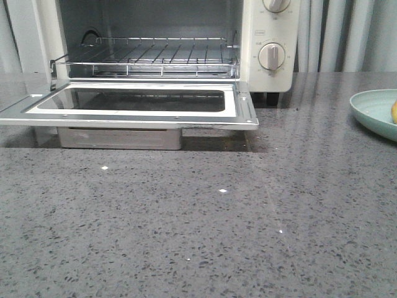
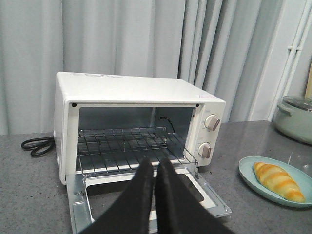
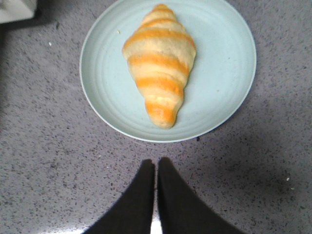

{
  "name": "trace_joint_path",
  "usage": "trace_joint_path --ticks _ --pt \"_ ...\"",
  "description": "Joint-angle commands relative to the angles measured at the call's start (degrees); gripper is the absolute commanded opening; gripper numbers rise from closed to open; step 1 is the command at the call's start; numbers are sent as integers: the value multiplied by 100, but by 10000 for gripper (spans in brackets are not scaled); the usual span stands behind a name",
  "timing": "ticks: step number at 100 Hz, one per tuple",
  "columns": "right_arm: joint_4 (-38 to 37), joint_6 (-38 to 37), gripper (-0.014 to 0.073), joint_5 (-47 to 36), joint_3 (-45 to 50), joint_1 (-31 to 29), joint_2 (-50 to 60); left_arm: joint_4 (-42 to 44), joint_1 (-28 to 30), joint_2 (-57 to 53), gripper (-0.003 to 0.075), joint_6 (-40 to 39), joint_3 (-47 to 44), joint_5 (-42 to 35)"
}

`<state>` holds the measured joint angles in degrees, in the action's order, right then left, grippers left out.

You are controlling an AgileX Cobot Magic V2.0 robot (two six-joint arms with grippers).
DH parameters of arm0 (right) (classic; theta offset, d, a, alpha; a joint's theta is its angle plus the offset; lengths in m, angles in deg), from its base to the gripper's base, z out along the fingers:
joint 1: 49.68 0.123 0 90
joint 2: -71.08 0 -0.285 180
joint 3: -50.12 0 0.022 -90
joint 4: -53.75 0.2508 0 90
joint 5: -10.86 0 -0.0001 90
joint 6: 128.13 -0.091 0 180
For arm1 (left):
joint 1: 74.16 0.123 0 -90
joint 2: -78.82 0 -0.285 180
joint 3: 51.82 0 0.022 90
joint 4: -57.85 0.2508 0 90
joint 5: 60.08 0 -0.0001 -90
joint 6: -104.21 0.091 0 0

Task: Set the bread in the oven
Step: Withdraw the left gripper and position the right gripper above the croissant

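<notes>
The oven [image 2: 136,126] door is already open; the bread [image 3: 160,61] lies on its plate [image 3: 229,87], ungrasped. My left gripper [image 2: 153,165] and right gripper [image 3: 156,168] are both closed, empty.

Closed left gripper [image 2: 154,165] faces open oven [image 2: 136,126]; bread [image 2: 278,181] on plate [image 2: 248,174].

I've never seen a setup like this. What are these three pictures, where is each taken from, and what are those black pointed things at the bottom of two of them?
It is a robot with two arms. One picture looks forward over a grey table. The other two come from cameras on the arms' wrists. The black points are each arm's fingers: the left end effector and the right end effector, both closed and holding nothing. On the table stands a cream oven with its door folded down and a bare wire rack inside. To its right, a striped bread lies on a pale green plate. The right arm hovers above that plate.
</notes>
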<state>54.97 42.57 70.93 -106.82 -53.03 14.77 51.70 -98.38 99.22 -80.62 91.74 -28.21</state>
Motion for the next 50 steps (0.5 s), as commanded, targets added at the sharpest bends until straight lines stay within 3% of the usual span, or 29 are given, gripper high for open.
trace_joint_path --ticks 1,11,18,50 --pt "-21 117 176 -269 -293 -14 -220 6 33 8 -22 -23 182 -257" --pt "-21 115 393 -172 -608 -14 -473 47 33 -31 -22 -23 182 -126" --pt "-21 115 473 -135 -888 -14 -696 69 33 -31 -22 -23 182 -85" --pt "-21 115 465 386 -2146 -14 -2207 74 33 -31 -22 -23 182 -76"
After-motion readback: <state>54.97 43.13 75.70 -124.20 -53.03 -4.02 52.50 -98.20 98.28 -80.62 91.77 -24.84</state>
